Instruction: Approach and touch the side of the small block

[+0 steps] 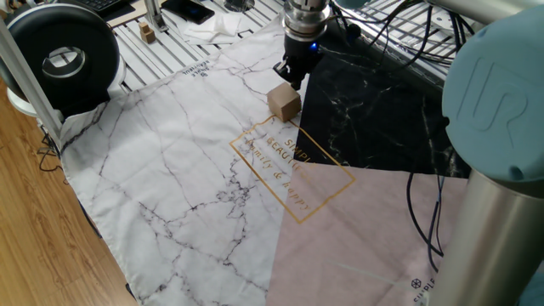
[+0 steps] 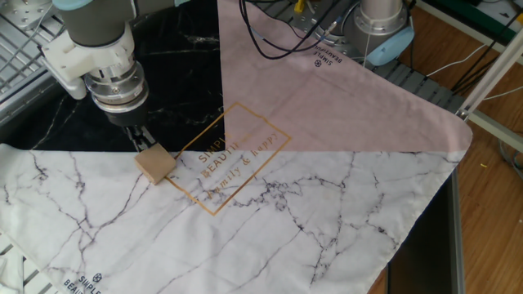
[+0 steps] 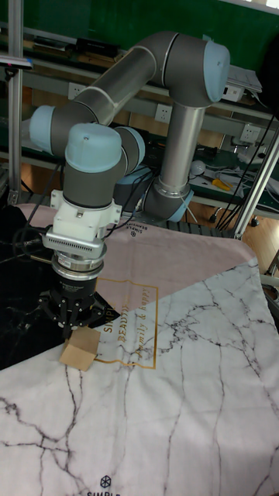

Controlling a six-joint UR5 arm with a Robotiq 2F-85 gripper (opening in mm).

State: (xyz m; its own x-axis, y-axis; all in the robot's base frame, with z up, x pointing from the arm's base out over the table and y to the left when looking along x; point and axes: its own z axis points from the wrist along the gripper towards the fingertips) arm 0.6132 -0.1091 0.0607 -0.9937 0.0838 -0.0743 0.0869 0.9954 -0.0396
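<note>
The small block is a plain tan wooden cube lying on the marble-print cloth, beside the gold lettering. My gripper points straight down just behind it, fingers shut together with nothing between them. The fingertips rest against the block's far side, near its upper edge. In the tall fixed view the gripper stands directly over the back of the block and hides that face.
A round black device sits at the table's far left corner, with a tiny wooden block beside it. Cables trail over the black cloth patch. The arm's base stands beyond the pink patch.
</note>
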